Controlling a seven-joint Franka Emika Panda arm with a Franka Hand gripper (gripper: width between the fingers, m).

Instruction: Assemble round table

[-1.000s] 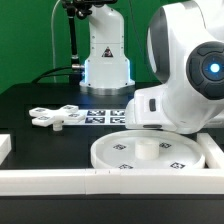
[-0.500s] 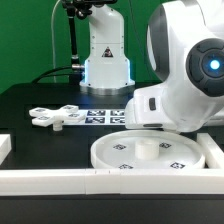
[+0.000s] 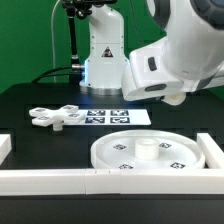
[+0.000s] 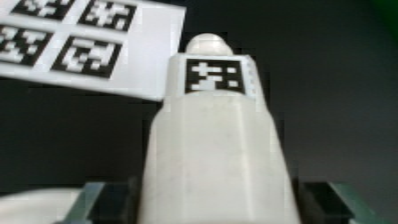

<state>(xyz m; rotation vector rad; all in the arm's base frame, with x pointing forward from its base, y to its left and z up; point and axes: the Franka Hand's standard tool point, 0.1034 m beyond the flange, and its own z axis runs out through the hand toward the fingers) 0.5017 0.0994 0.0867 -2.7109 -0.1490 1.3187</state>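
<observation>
1. Nearest in the exterior view, against the white rail (image 3: 60,182): flat round disc (image 3: 112,153) on the black table (image 3: 45,150), dotted with small square tags.
2. Further back: four-lobed cross base (image 3: 57,117), just beside the marker board (image 3: 115,117).
3. From the wrist view: end effector (image 4: 214,200) closed on the white leg (image 4: 217,130), long axis straight out between the fingers, tagged rounded tip pointing away.

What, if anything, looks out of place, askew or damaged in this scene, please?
Nothing stands out. The round disc lies flat beside the border rail, the cross base stands on its short stem on the table, and the leg sits straight in the gripper.
</observation>
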